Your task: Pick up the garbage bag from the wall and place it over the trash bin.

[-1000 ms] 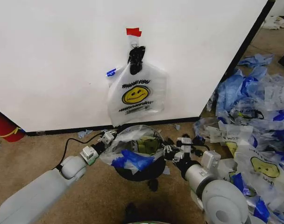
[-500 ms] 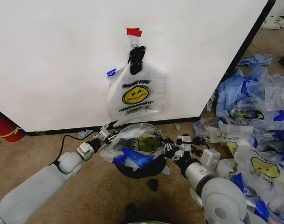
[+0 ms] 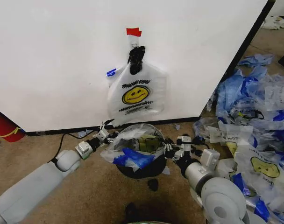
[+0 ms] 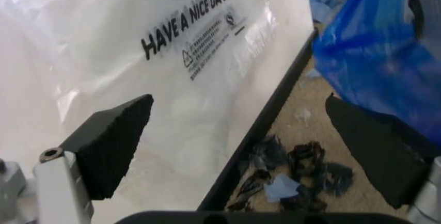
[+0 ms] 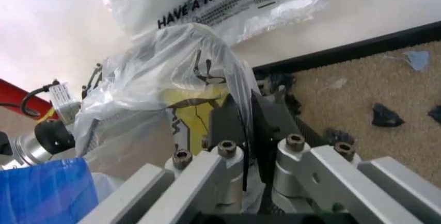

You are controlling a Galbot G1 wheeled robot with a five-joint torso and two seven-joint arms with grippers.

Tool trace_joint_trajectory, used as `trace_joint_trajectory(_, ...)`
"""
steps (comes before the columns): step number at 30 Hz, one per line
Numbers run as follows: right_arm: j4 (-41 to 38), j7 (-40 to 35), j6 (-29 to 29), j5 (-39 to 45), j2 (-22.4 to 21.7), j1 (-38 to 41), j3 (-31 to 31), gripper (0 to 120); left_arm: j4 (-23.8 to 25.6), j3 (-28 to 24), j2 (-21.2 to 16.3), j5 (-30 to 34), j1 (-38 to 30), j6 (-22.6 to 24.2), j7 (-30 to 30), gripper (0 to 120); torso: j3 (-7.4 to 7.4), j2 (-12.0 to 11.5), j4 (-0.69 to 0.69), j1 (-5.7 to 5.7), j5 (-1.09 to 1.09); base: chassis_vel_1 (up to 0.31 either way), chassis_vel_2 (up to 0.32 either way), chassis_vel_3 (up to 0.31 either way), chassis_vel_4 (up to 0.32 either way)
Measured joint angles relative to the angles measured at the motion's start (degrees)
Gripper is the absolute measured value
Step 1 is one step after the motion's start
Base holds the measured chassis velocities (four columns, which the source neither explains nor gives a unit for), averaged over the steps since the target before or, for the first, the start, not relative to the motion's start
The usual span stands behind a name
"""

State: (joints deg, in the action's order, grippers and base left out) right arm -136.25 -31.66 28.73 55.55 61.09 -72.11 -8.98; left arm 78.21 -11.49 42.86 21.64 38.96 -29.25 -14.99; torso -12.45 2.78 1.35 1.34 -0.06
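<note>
Holding the garbage bag point(image 3: 132, 144) rim, your right tool point(image 3: 172, 150) is clamped on thin plastic; it sits over the trash bin point(image 3: 139, 168) between both tools. Your left tool point(image 3: 106, 136) stands wide and grips nothing, so that side may slip off. Beyond both tools, another smiley bag point(image 3: 136, 95) hangs on the wall point(image 3: 53, 60); loose bags point(image 3: 254, 121) clutter the floor past the right tool.

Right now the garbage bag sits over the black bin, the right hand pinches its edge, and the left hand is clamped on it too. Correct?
Not quite. The left hand is open and grips nothing: the left wrist view shows its pads wide apart. The garbage bag does sit over the trash bin, with the right hand pinching its edge.
</note>
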Motion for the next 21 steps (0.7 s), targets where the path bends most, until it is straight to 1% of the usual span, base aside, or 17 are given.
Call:
trace_joint_trajectory(1, 0.01, 0.01, -0.01, 0.0, 0.0, 0.09, 0.01, 0, -1.59, 0.57, 0.02, 0.23, -0.59, -1.19, -2.68, 99, 0.0, 0.0, 0.0, 0.0, 0.0, 0.0, 0.0, 0.0, 0.0)
trace_joint_trajectory(2, 0.01, 0.01, -0.01, 0.0, 0.0, 0.09, 0.01, 0, -1.59, 0.57, 0.02, 0.23, -0.59, -1.19, -2.68, 99, 0.0, 0.0, 0.0, 0.0, 0.0, 0.0, 0.0, 0.0, 0.0)
trace_joint_trajectory(4, 0.04, 0.03, -0.01, 0.0, -0.03, 0.14, -0.02, 0, -4.17, 1.95, 0.04, 0.9, -1.41, -3.6, -8.04, 99, 0.0, 0.0, 0.0, 0.0, -0.01, 0.0, 0.0, 0.0, 0.0)
trace_joint_trajectory(5, 0.05, 0.04, -0.01, 0.0, -0.03, 0.13, -0.05, 0, -4.36, 2.14, 0.01, 0.91, -1.44, -3.81, -8.59, 99, 0.0, 0.0, 0.01, 0.0, -0.01, 0.0, 0.0, 0.0, 0.0)
trace_joint_trajectory(6, 0.08, 0.06, -0.02, 0.0, -0.03, 0.09, -0.12, 0, -5.04, 3.06, -0.28, 0.76, -1.5, -4.63, -10.9, 99, 0.0, 0.0, 0.01, 0.0, -0.01, 0.0, 0.0, 0.0, 0.0)
trace_joint_trajectory(7, 0.1, 0.07, -0.02, 0.0, -0.04, 0.08, -0.14, 0, -5.21, 3.34, -0.39, 0.59, -1.52, -4.85, -11.52, 99, 0.0, 0.0, 0.0, 0.0, -0.01, 0.0, 0.0, 0.0, 0.0)
trace_joint_trajectory(8, 0.13, 0.13, -0.03, 0.0, -0.08, 0.07, -0.17, 0, -5.88, 4.49, -0.89, -0.56, -1.56, -5.78, -13.59, 99, 0.0, 0.0, 0.0, 0.0, 0.0, 0.0, 0.0, 0.0, 0.0)
trace_joint_trajectory(13, 0.48, 0.32, -0.05, -0.05, -0.07, 0.33, -0.21, 0, -6.47, 7.01, -2.17, -1.97, -1.41, -6.66, -15.56, 99, 0.0, 0.0, 0.0, 0.0, -0.02, 0.0, 0.0, 0.0, 0.0)
trace_joint_trajectory(15, 1.02, 0.74, -0.22, -0.34, 0.14, 0.37, -0.31, 0, -5.75, 8.91, -3.48, -1.68, -0.76, -6.72, -15.71, 99, 0.0, 0.0, 0.01, 0.0, 0.0, 0.0, 0.0, 0.0, 0.0)
trace_joint_trajectory(16, 1.56, 1.21, -0.53, -0.91, 0.48, 0.37, -0.33, 0, -4.23, 10.23, -4.86, -1.24, 0.04, -6.65, -15.67, 99, 0.0, 0.0, 0.0, 0.0, -0.02, 0.0, 0.0, 0.0, 0.0)
trace_joint_trajectory(17, 1.56, 1.21, -0.53, -0.91, 0.48, 0.37, -0.33, 0, -4.23, 10.23, -4.86, -1.24, 0.04, -6.65, -15.67, 99, 0.0, 0.0, 0.0, 0.0, -0.02, 0.0, 0.0, 0.0, 0.0)
trace_joint_trajectory(18, 2.2, 1.84, -0.93, -1.77, 0.99, 0.38, -0.34, 0, -2.42, 11.27, -6.31, -0.79, 0.93, -6.45, -14.97, 99, 0.0, 0.0, 0.0, 0.0, -0.01, 0.0, 0.0, 0.0, 0.0)
trace_joint_trajectory(21, 3.33, 3.01, -1.68, -3.31, 2.12, 0.6, -0.46, 0, 1.61, 13.77, -8.88, 0.35, 3.14, -5.39, -13.43, 99, 0.0, 0.0, -0.02, 0.0, 0.01, 0.0, 0.0, 0.0, 0.0)
